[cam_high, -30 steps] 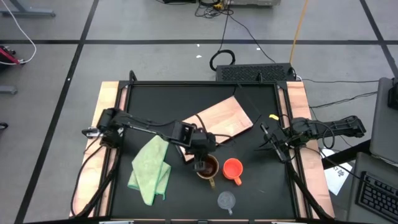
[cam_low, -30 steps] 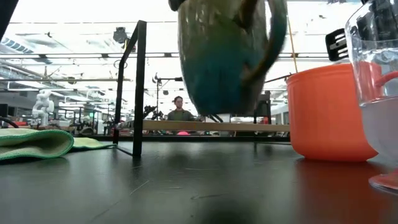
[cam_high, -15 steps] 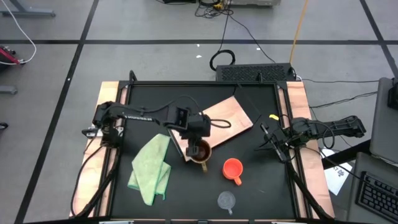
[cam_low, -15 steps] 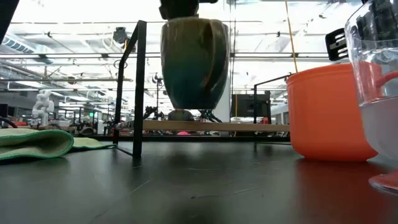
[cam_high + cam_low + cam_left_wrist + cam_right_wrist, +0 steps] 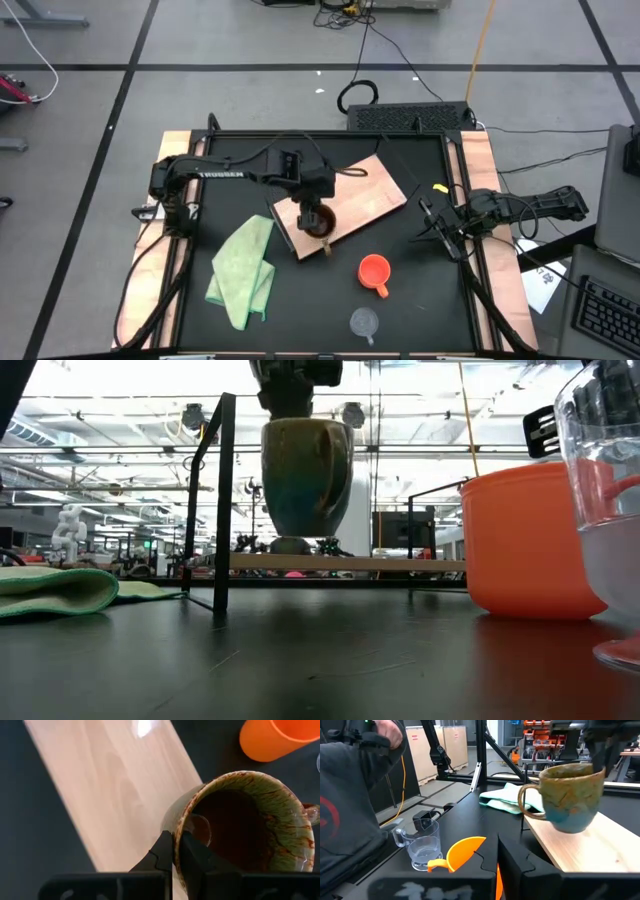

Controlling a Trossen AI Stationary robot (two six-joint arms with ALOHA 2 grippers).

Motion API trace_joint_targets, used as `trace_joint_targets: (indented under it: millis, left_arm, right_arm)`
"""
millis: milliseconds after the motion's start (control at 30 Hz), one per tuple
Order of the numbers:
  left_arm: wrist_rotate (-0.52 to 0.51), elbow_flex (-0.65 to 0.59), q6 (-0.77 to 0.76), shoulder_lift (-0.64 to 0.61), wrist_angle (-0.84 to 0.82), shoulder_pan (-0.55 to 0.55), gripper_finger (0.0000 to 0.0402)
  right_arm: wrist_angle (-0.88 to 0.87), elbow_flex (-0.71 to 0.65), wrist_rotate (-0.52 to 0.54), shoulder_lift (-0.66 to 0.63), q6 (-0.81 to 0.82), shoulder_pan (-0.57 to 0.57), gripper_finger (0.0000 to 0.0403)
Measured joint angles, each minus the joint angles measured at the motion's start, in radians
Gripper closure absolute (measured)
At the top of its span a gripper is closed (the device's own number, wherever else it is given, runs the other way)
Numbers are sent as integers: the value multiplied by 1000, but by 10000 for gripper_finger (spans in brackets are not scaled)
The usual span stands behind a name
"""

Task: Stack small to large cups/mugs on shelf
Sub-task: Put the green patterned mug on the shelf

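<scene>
The left hand (image 5: 312, 213) pinches the brown mug (image 5: 318, 220) by its rim, hanging just above the shelf (image 5: 345, 200). Glazed ceramic: likely heavy, slippery, breakable. Right hand (image 5: 432, 226) waits, pressed together, beside the shelf.

Bright ceiling lights wash out the low view's background, leaving the brown mug (image 5: 306, 475) backlit. A glare patch sits on the shelf (image 5: 117, 795) in the left wrist view. The near glass cup (image 5: 605, 510) is blurred. Overhead, light is even and shadows soft.
</scene>
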Motion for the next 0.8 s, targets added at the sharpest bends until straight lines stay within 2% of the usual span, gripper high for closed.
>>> trace_joint_targets:
  millis: [267,433,800]
  left_arm:
    - [1,0,6,-39,-6,39,387]
    - [1,0,-59,-53,-32,62,387]
    - [24,0,-108,-53,-86,48,387]
  right_arm:
    - [-1,0,0,2,0,0,403]
    - [-2,0,0,6,0,0,403]
    - [-1,0,0,9,0,0,403]
